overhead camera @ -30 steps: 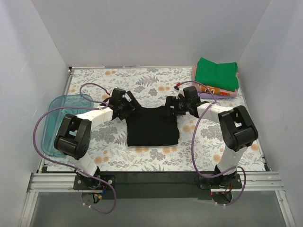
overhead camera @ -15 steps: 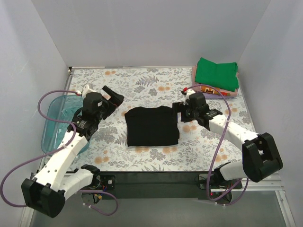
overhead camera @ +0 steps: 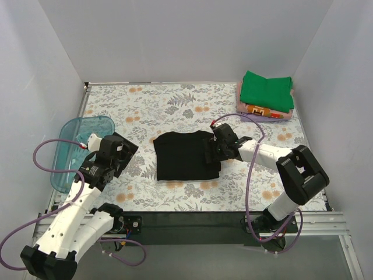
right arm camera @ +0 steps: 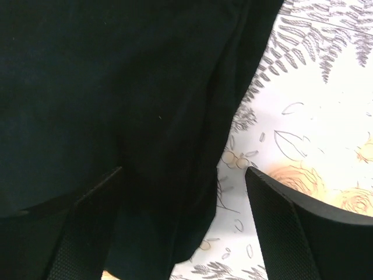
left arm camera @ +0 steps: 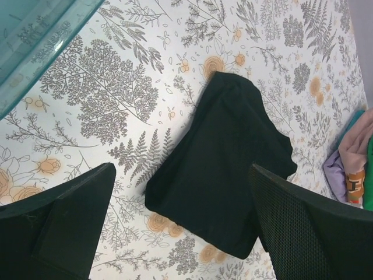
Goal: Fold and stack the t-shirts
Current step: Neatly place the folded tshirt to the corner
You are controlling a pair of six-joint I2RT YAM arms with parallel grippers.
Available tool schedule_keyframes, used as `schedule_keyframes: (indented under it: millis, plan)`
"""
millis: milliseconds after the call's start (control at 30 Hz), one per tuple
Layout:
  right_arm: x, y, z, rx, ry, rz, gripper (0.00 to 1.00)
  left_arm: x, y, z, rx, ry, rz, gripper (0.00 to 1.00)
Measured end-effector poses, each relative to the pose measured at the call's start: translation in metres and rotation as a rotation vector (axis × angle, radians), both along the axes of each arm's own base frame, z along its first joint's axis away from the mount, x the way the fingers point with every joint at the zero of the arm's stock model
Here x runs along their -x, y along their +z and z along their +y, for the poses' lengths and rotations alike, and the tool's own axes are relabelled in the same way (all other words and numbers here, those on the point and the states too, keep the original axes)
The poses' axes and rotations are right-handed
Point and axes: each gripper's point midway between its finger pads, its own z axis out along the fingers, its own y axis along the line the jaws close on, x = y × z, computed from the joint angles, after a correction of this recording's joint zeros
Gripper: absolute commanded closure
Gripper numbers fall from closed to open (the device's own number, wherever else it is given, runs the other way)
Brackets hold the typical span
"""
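Note:
The black t-shirt (overhead camera: 185, 156) lies folded into a rough square on the flowered table, also seen in the left wrist view (left arm camera: 224, 169) and filling the right wrist view (right arm camera: 116, 105). My right gripper (overhead camera: 214, 150) is open and low over the shirt's right edge, one finger above the cloth and one above the table. My left gripper (overhead camera: 119, 153) is open and empty, well left of the shirt. A stack of folded shirts with a green one on top (overhead camera: 267, 90) sits at the far right corner, over orange-patterned, pink and lavender ones.
A translucent teal tray (overhead camera: 70, 146) lies at the table's left edge, just behind my left arm; its rim shows in the left wrist view (left arm camera: 35, 41). White walls close in the table on three sides.
My left arm has pulled back toward the near left, away from the shirt. My right gripper has moved nearer and down onto the shirt's right edge. The shirt lies folded, sleeves no longer spread.

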Motion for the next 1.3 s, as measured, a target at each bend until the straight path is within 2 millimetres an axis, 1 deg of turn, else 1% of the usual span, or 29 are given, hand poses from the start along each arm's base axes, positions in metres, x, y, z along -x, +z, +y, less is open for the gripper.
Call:
schedule_keyframes:
  millis: [133, 200, 233, 333, 400, 467, 567, 667, 767, 833, 900, 967, 1033, 1133, 1167, 1300]
  plan:
    - [-0.004, -0.003, 0.012, 0.017, 0.000, -0.011, 0.19, 0.005, -0.005, 0.003, 0.001, 0.016, 0.011, 0.02]
    - [-0.007, -0.004, 0.018, 0.021, -0.010, -0.024, 0.24, 0.006, -0.006, 0.004, 0.001, 0.023, 0.019, 0.02]
    - [-0.007, -0.004, 0.020, 0.019, -0.014, -0.032, 0.28, 0.007, -0.007, 0.004, 0.002, 0.027, 0.020, 0.02]
    - [-0.011, -0.005, 0.029, -0.001, -0.031, -0.052, 0.42, 0.007, -0.006, 0.005, 0.006, 0.033, 0.019, 0.02]
    - [-0.015, -0.006, 0.035, -0.021, -0.046, -0.068, 0.62, 0.007, -0.006, 0.005, 0.005, 0.034, 0.019, 0.02]
    - [-0.019, -0.008, 0.043, -0.047, -0.063, -0.079, 0.78, 0.007, -0.006, 0.006, 0.005, 0.039, 0.019, 0.02]
    - [-0.023, -0.009, 0.051, -0.079, -0.080, -0.089, 0.99, 0.008, -0.005, 0.007, 0.009, 0.049, 0.015, 0.02]
    - [-0.026, -0.007, 0.053, -0.082, -0.091, -0.101, 0.99, 0.011, -0.004, 0.009, 0.016, 0.063, 0.008, 0.02]
    - [-0.032, -0.005, 0.050, -0.030, -0.075, -0.130, 0.99, 0.012, -0.006, 0.010, 0.023, 0.076, 0.002, 0.02]
    - [-0.039, -0.002, 0.047, 0.032, -0.065, -0.161, 0.99, 0.014, -0.010, 0.011, 0.023, 0.081, 0.007, 0.02]
    - [-0.051, 0.002, 0.041, 0.100, -0.062, -0.200, 0.99, 0.015, -0.014, 0.012, 0.020, 0.083, 0.016, 0.02]
    - [-0.067, 0.008, 0.031, 0.185, -0.069, -0.243, 0.99, 0.016, -0.016, 0.012, 0.016, 0.084, 0.021, 0.02]
    - [-0.089, 0.020, 0.023, 0.254, -0.083, -0.293, 0.99, 0.016, -0.017, 0.012, 0.007, 0.074, 0.023, 0.02]
    - [-0.125, 0.040, 0.014, 0.321, -0.120, -0.362, 0.99, 0.014, -0.017, 0.012, -0.001, 0.063, 0.025, 0.02]
    - [-0.139, 0.048, 0.008, 0.347, -0.139, -0.384, 0.99, 0.014, -0.019, 0.012, -0.004, 0.063, 0.030, 0.02]
    - [-0.182, 0.071, -0.015, 0.430, -0.202, -0.447, 0.99, 0.013, -0.026, 0.012, -0.020, 0.066, 0.062, 0.02]
